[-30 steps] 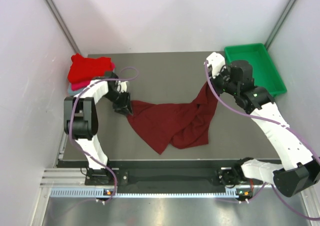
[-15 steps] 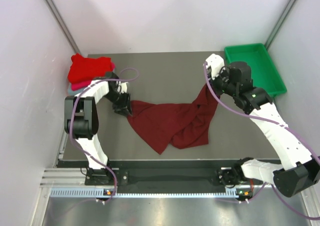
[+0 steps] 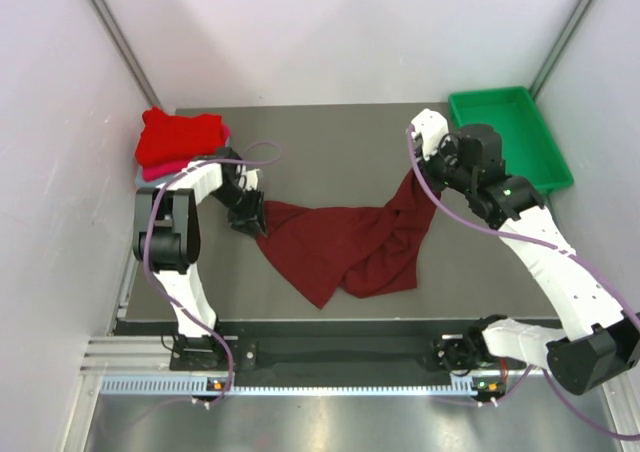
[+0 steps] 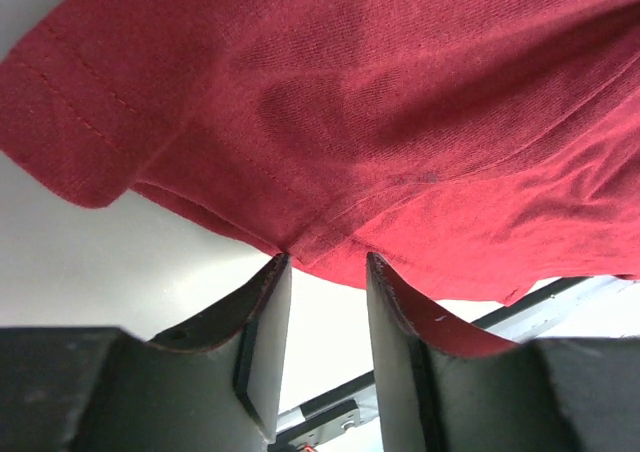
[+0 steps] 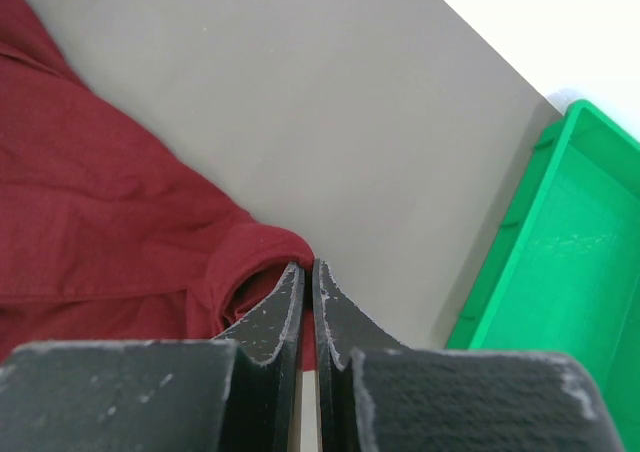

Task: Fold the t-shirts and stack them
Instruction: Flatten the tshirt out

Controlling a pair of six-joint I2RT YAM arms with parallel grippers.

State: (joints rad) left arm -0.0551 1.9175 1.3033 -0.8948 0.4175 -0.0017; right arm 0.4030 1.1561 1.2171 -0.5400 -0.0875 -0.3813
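Note:
A dark maroon t-shirt [image 3: 345,242] lies crumpled across the middle of the table. My right gripper [image 3: 417,168] is shut on its right edge and holds that corner well above the table; the wrist view shows the maroon t-shirt [image 5: 90,202] bunched around the shut right gripper [image 5: 308,265]. My left gripper [image 3: 256,222] is open at the shirt's left end. In its wrist view the left gripper [image 4: 326,262] has its tips at the hem of the maroon t-shirt [image 4: 400,102], with bare table showing between the fingers. A folded red t-shirt [image 3: 178,137] tops a pink one [image 3: 158,171] at the back left.
A green plastic tray [image 3: 510,137] stands at the back right, close to my right arm, and shows as the green tray [image 5: 560,272] in the right wrist view. White walls close in the table on the left, back and right.
My left arm has shifted slightly, bringing its gripper closer onto the shirt's left hem. The right gripper keeps its hold and has barely moved.

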